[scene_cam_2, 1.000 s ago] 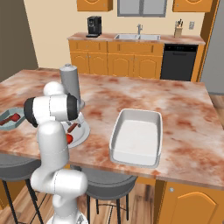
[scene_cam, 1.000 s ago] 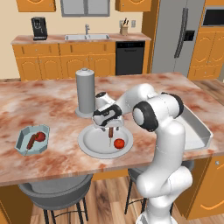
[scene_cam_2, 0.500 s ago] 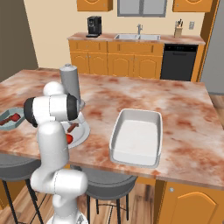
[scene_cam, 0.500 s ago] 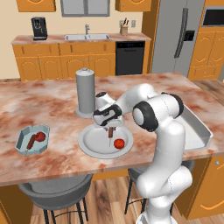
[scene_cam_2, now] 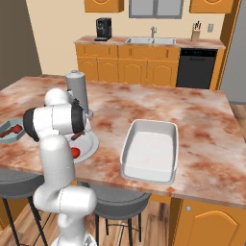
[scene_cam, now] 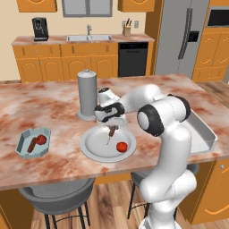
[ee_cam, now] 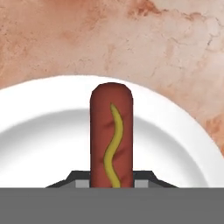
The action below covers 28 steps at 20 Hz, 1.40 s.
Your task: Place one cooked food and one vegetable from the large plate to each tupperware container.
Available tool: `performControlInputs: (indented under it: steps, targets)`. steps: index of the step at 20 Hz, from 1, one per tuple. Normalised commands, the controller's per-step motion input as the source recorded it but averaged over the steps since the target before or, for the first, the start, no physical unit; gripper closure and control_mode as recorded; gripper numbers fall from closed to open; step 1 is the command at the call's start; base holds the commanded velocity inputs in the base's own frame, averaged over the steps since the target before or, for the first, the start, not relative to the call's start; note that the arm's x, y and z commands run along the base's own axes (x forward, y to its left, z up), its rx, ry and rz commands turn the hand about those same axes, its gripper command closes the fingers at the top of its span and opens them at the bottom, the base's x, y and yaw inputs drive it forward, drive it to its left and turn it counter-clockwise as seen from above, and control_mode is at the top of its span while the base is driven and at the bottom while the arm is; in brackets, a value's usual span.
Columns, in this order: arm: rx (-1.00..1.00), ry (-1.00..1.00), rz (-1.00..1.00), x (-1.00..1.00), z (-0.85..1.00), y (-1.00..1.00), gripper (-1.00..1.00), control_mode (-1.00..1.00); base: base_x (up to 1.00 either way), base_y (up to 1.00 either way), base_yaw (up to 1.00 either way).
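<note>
My gripper (scene_cam: 112, 126) is shut on a reddish-brown sausage (scene_cam: 111, 131) with a yellow stripe (ee_cam: 111, 140), held over the far part of the large light-grey plate (scene_cam: 94, 150). I cannot tell whether the sausage touches the plate. One red tomato ball (scene_cam: 121, 146) lies on the plate's near right. The pale-blue octagonal tub (scene_cam: 22, 142) at the left holds another sausage (scene_cam: 32, 145) and a tomato (scene_cam: 42, 139). The white rectangular tub (scene_cam_2: 149, 151) stands empty to the right of the arm. In the hand view the gripper (ee_cam: 111, 181) clasps the sausage's near end over the plate (ee_cam: 39, 131).
An upright grey cylinder (scene_cam: 87, 94) stands just behind the plate, close to my hand. The marble island counter (scene_cam: 49, 107) stretches left and behind. Bar stools (scene_cam: 56, 197) sit under the front edge. Kitchen cabinets and a sink line the back wall.
</note>
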Motion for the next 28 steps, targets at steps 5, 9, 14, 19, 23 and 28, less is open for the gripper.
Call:
performControlInputs:
  steps: [5,9,14,19,23,28]
  targets:
    - [0.11,0.02,-0.01,-0.41,0.89,-0.68,1.00,-1.00,0.00,0.00,0.00]
    - [0.31,0.00,0.00,-0.39,0.76,-1.00,1.00,-1.00,0.00,0.00,0.00]
    - [0.42,-0.05,0.10,-0.87,0.86,-1.00,1.00,-1.00,0.00,0.00,0.00]
    - [0.32,-0.12,0.18,-0.94,0.73,-0.70,1.00,-1.00,0.00,0.00,0.00]
    - [-0.10,-0.02,0.33,-0.57,0.92,-0.19,1.00,-1.00,0.00,0.00,0.00]
    - [-0.21,-0.05,0.27,-0.01,-0.06,-0.57,1.00,-1.00,0.00,0.00,0.00]
